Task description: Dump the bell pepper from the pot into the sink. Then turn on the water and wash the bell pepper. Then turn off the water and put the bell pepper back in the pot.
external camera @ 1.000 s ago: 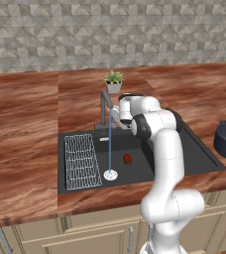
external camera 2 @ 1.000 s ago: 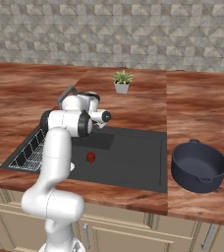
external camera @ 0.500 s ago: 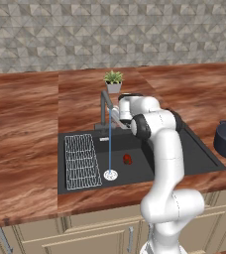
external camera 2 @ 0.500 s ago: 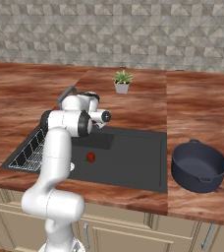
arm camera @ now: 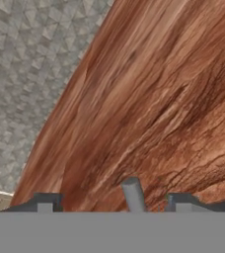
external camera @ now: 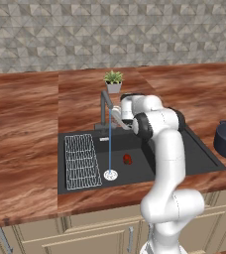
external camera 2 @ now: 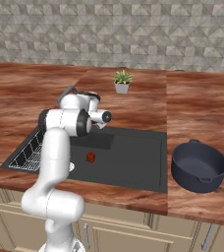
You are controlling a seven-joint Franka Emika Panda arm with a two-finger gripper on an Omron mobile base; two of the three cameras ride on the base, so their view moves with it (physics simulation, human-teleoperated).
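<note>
On the sink point(external camera: 204, 163) floor, small red bell pepper point(external camera: 127, 158), dark-spotted.

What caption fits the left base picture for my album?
Water runs into the sink beside the pepper.

left base view: from behind-left of the arm, looking forward and down | right base view: from behind-right, same tilt | shared: sink point(external camera: 80, 139) point(external camera 2: 133, 157), surface point(external camera: 26, 109) point(external camera 2: 202, 108) around the tool | hand view: close over the surface point(arm camera: 159, 99), rolled, looking along the tool point(arm camera: 109, 205)
</note>
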